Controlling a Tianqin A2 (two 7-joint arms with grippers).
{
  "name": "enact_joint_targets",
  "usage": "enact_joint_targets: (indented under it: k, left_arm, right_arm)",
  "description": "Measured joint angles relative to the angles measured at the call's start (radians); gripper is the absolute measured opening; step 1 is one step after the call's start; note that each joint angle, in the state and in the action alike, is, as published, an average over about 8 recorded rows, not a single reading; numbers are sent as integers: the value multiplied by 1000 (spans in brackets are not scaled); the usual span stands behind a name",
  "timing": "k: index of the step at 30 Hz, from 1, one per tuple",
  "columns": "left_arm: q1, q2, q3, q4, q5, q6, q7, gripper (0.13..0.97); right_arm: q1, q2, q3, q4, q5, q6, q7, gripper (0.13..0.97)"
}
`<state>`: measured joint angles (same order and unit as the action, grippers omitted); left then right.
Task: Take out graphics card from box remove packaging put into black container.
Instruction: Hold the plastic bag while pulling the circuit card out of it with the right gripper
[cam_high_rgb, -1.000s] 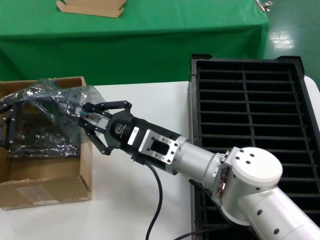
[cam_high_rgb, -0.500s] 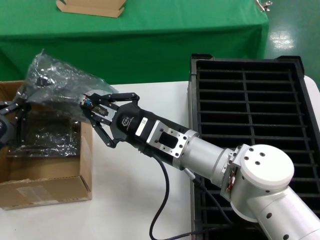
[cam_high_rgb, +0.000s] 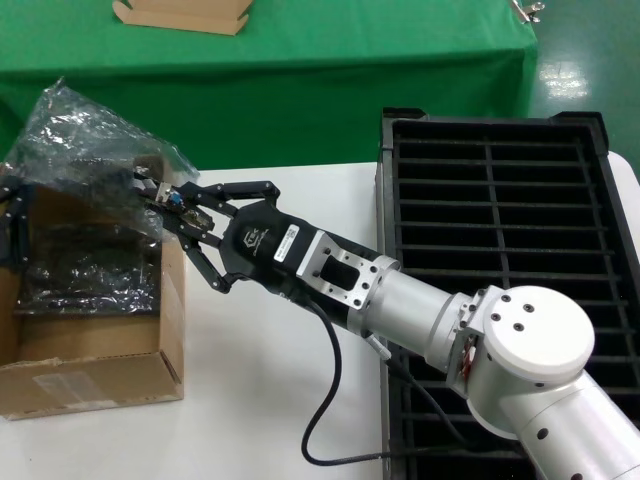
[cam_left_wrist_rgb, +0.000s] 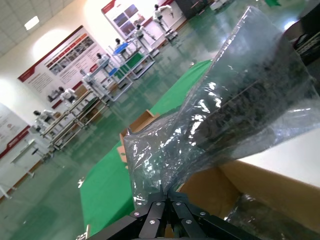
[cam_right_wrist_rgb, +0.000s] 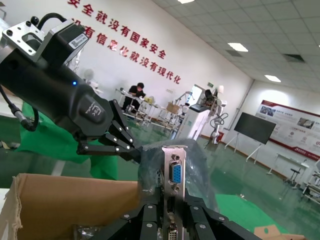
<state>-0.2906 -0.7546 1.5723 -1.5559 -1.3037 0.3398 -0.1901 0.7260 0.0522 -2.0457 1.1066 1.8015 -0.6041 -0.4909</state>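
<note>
Most of the graphics card (cam_right_wrist_rgb: 172, 187) is hidden: only its silver end bracket with the blue port shows in the right wrist view, standing upright between the right gripper's (cam_high_rgb: 160, 200) jaws, while the board behind it disappears into the crinkly bag (cam_high_rgb: 85, 150). In the head view the card itself is hard to make out; just a small metal end peeps out at the jaw tips, over the far right corner of the box (cam_high_rgb: 95, 370). The right gripper's jaws pinch that bracket end, so the card sits right at their tips, its long axis running away from the gripper toward the robot's left and slightly up, bracket end facing the gripper.

The left gripper (cam_right_wrist_rgb: 131, 151) is largely cut off at the left edge of the head view. The right wrist view shows its black jaws closed on the far end of the bag, and the left wrist view shows the plastic gathered to a point at its jaw tips (cam_left_wrist_rgb: 167, 192). The bag hangs stretched between the two grippers, above the open box. More shiny wrapped boards (cam_high_rgb: 85, 275) lie dimly inside the box.

The black crate (cam_high_rgb: 500, 200) stands on the white desk (cam_high_rgb: 260, 400) to the robot's right, partly covered by the right arm.
</note>
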Motion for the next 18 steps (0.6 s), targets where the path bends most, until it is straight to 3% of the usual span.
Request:
enact_joint_targets:
  k: [10,14,18]
  left_arm:
    - [3,31,-49,55,18,-14,-19,139]
    - [6,45,-54,85,-22,-32,7,139]
    - [4,66,-56,117,-98,-45,71,139]
  right_arm:
    - [15,86,5,80,-52,-22,143,207]
    - [36,155,9,135,-73,-44,252,207]
    - [69,228,13,179,-91,-82,357,206]
